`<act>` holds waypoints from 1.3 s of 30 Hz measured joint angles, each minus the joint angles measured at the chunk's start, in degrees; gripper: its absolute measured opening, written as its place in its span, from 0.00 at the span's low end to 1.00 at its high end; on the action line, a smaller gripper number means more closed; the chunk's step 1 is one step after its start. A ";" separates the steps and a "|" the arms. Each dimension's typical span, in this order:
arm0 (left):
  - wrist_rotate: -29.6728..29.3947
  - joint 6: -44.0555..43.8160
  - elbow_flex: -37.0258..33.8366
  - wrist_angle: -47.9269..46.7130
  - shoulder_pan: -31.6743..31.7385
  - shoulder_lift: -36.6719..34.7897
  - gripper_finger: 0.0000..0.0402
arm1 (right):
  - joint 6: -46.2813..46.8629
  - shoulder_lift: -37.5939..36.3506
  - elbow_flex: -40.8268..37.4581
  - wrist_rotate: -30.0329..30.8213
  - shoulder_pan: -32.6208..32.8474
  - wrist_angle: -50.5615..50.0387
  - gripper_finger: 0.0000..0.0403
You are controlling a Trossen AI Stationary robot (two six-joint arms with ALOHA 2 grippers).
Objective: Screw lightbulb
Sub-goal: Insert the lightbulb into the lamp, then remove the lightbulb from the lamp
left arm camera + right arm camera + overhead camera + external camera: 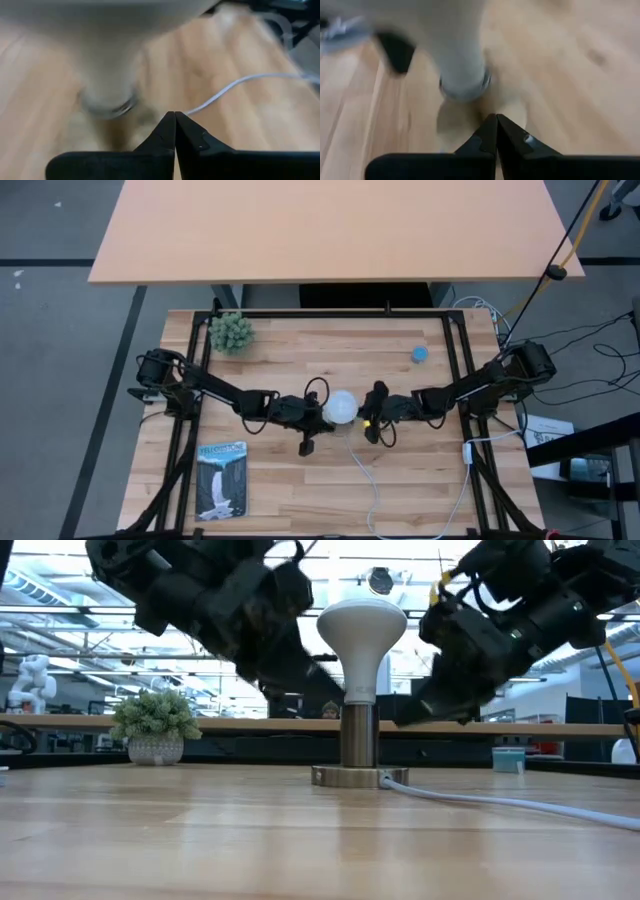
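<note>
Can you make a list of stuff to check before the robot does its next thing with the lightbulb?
1. Lightbulb standing straight up in the silver socket: ok, upright in the low view.
2. Left claw let go of the bulb: ok, shut on nothing, just beside it.
3. Right claw let go too: ok, shut and empty, on the bulb's other side.
4. Bulb screwed all the way in: cannot tell, the thread is hidden inside the socket.
5. White cord out of the arms' way: ok, it lies flat on the table, running away from the socket.
6. Bulb lit: cannot tell.
</note>
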 joint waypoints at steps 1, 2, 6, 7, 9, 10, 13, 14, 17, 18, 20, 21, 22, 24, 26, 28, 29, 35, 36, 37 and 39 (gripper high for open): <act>-0.21 0.32 0.00 1.06 -0.35 0.00 0.00 | -0.28 -0.01 0.00 1.65 0.02 1.48 0.00; -1.03 0.64 0.02 1.66 -0.61 0.00 0.00 | -1.21 -0.02 0.00 3.10 0.02 3.17 0.00; -3.48 1.87 0.02 2.79 -0.31 0.00 0.00 | -6.08 -0.07 0.02 4.82 -0.44 9.97 0.00; -3.67 1.87 0.02 2.86 -0.13 0.00 0.00 | -6.59 -0.07 0.02 4.67 -0.58 10.72 0.00; -3.72 1.88 0.02 2.62 0.39 0.00 0.00 | -6.93 -0.07 0.02 3.88 -0.84 11.24 0.00; -3.72 1.86 0.02 2.56 0.60 0.00 0.00 | -7.19 -0.07 0.02 2.30 -0.97 11.25 0.00; -3.50 1.86 0.02 2.64 1.30 0.00 0.00 | -7.96 -0.07 0.02 -2.21 -1.18 11.12 0.00; -3.43 1.87 0.02 2.50 1.44 0.00 0.00 | -8.15 -0.07 0.02 -3.44 -1.22 11.03 0.00; -2.75 1.86 0.00 1.90 1.70 0.00 0.00 | -8.27 -0.07 0.00 -7.43 -1.27 10.85 0.00; -2.73 1.87 0.00 1.67 1.70 0.00 0.00 | -8.20 -0.07 0.00 -8.97 -1.27 10.61 0.00; -3.43 1.88 0.00 1.08 1.79 -0.01 0.00 | -6.97 -0.07 0.00 -12.83 -1.14 10.44 0.00; -4.19 1.86 0.02 0.76 1.97 0.00 0.00 | -6.56 -0.04 0.02 -14.98 -1.08 10.68 0.00; -4.57 1.84 0.02 -0.16 2.07 -0.01 0.00 | -6.53 -0.07 0.00 -17.08 -1.01 10.81 0.00; -4.81 1.72 0.00 -0.79 2.21 0.00 0.00 | -6.14 -0.07 0.02 -20.49 -1.04 10.69 0.00; -4.46 1.28 0.00 -0.89 2.35 -0.02 0.00 | -4.85 -0.07 0.02 -21.71 -1.07 10.61 0.00; -4.46 0.64 0.00 -1.03 2.50 -0.02 0.00 | -3.77 -0.07 0.02 -22.41 -1.09 9.66 0.00; -4.46 0.61 0.00 -1.15 2.58 -0.02 0.00 | -3.17 -0.07 0.02 -22.44 -1.09 8.52 0.00; -4.15 -0.04 0.00 -4.69 2.11 -0.02 0.00 | 1.99 -0.07 0.02 -22.09 -0.43 -1.44 0.00; -4.13 -0.04 0.00 -4.77 1.93 -0.02 0.00 | 2.73 -0.08 0.02 -21.81 -0.02 -3.06 0.00; -4.13 -0.04 0.00 -4.81 1.63 -0.02 0.00 | 3.52 -0.37 0.02 -21.63 0.46 -4.84 0.00; -4.15 -0.01 0.00 -5.12 0.97 -0.02 0.00 | 5.11 -1.52 0.02 -19.43 1.76 -8.60 0.00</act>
